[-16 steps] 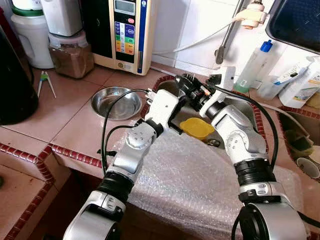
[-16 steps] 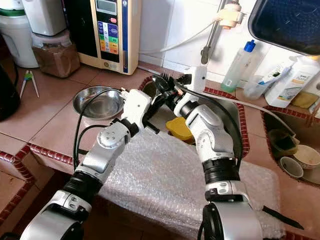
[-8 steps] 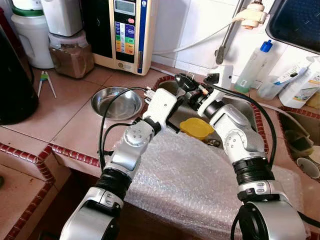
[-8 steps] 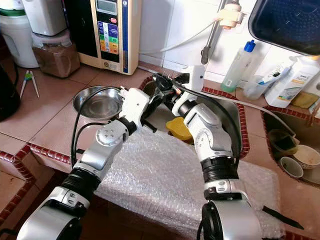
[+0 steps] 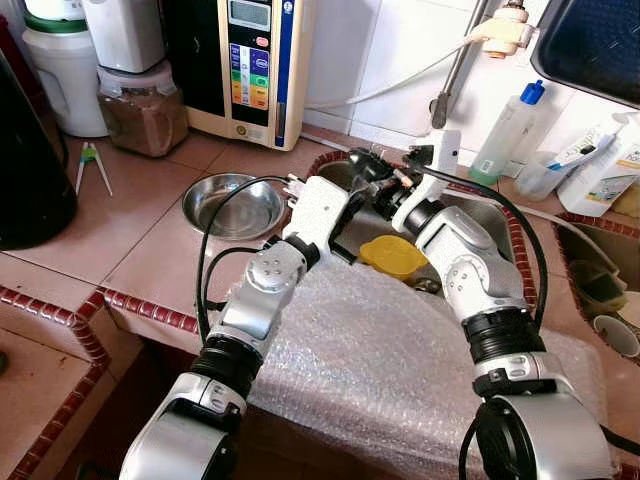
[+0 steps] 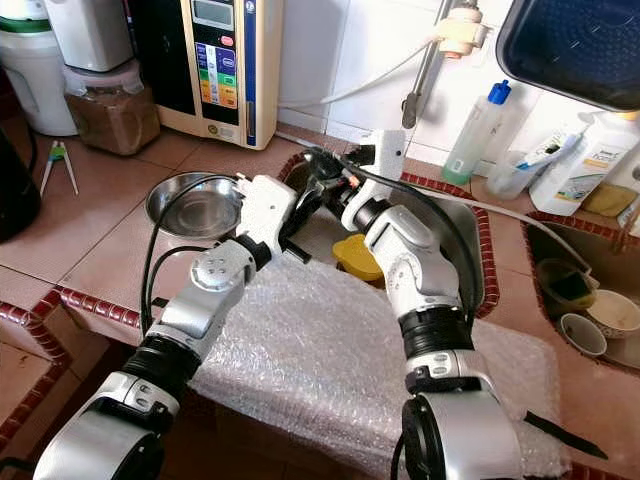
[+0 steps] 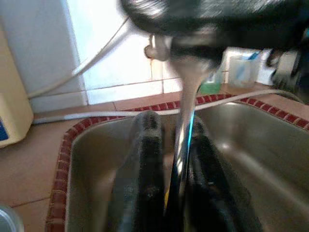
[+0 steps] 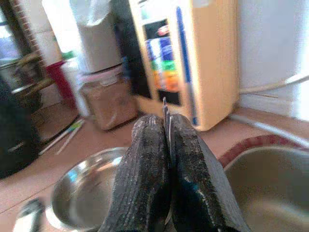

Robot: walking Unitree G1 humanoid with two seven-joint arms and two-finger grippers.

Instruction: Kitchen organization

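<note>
A metal fork (image 8: 165,107) is pinched at its tines by my right gripper (image 8: 166,121), which is shut on it above the left rim of the steel sink (image 6: 462,235). The fork's shiny handle (image 7: 183,130) runs down between the black fingers (image 7: 147,164) of my left gripper (image 7: 169,121), which close against it. Both grippers meet over the sink's left part, the right gripper (image 5: 372,168) just above and beyond the left one. A steel bowl (image 5: 233,205) sits on the tiled counter to their left.
A yellow item (image 5: 393,255) lies in the sink. Bubble wrap (image 5: 400,360) covers the counter's front edge. A cream water machine (image 5: 250,65), a jar (image 5: 142,110) and a black appliance (image 5: 25,170) stand at the left. Bottles (image 5: 510,130) line the back right.
My right gripper has shifted slightly left with the fork, closer over the left gripper. The left arm has moved very little.
</note>
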